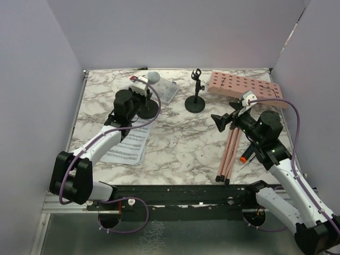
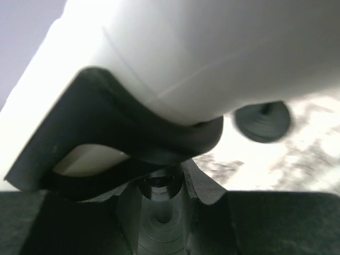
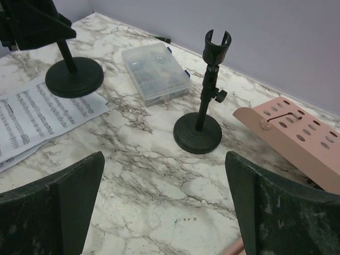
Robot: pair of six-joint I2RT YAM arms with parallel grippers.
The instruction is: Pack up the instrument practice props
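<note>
A white microphone sits in the clip of a black round-based mic holder at the back left. My left gripper is right at that clip. In the left wrist view the microphone fills the top, and my left gripper is closed on the holder. A second, empty mic holder stands mid-table and shows in the right wrist view. My right gripper is open and empty above bare marble. The pink perforated board lies at the back right, its pink legs beside my right arm. Sheet-music pages lie under my left arm. The black microphone is out of view.
A clear plastic box lies behind the left holder and shows in the right wrist view. A small orange-tipped item lies by the right arm. Purple walls close in the left, back and right. The black arm rail runs along the near edge.
</note>
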